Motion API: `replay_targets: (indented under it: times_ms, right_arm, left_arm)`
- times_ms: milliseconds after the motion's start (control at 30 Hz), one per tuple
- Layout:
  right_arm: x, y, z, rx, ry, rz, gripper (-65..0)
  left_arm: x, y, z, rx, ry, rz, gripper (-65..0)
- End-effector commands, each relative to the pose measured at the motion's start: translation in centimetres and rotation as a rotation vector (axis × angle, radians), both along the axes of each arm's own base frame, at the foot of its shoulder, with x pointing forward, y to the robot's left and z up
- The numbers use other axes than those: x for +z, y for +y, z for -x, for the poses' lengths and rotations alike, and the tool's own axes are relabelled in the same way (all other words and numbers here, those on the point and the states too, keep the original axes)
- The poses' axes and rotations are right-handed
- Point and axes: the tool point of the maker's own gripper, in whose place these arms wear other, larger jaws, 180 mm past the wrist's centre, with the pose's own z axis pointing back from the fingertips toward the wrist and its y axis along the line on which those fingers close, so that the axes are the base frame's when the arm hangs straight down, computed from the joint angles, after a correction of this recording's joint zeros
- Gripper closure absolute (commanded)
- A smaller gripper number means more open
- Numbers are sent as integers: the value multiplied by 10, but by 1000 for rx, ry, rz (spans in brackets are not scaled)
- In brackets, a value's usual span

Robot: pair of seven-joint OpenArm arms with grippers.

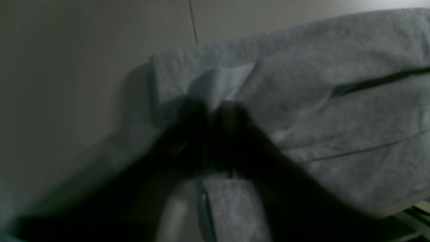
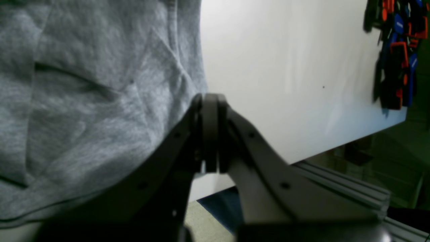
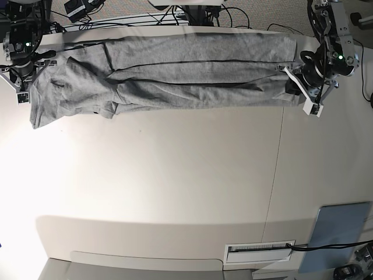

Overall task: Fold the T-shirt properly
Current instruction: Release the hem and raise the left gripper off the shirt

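Observation:
The grey T-shirt (image 3: 175, 76) lies stretched in a long narrow band across the far side of the table (image 3: 175, 175). My left gripper (image 3: 297, 79) is at its right end. In the left wrist view its fingertips (image 1: 235, 111) are dark and blurred, standing slightly apart at a light corner of the T-shirt (image 1: 336, 67). At the band's left end is my right gripper (image 3: 26, 84). The right wrist view shows this gripper (image 2: 210, 99) shut on the hem of the T-shirt (image 2: 84, 101), with wrinkles running toward the tips.
A blue-grey flat panel (image 3: 341, 230) lies at the near right corner, beside a white strip (image 3: 259, 249). Cables (image 3: 145, 17) run behind the table's far edge. A heap of orange, blue and black parts (image 2: 396, 50) sits near a table corner.

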Motion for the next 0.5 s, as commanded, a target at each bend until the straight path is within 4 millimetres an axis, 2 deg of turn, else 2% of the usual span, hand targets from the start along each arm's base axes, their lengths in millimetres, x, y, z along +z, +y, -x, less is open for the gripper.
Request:
replay_targets:
  times_ms: [0,67,100,233,467]
  right_arm:
    - [15,-7,-9,16,-37,48,0]
    - [15,-7,-9,15,-37,48,0]
    - [15,-7,-9,15,-36,48,0]
    - [15,-7,-9,16,-37,48,0]
    - [16,-7,-11,22,-46,48,0]
  left_arm:
    - [9,3,-7,-2,-37,-6,-317]
    - [9,3,-7,-1,-35,-6,-417]
    - [9,3,-7,-2,-35,-6,-434]
    - [5,5,0,14,-14,-11,-436]
    - [-16,20,19,122,12,-18,-435]
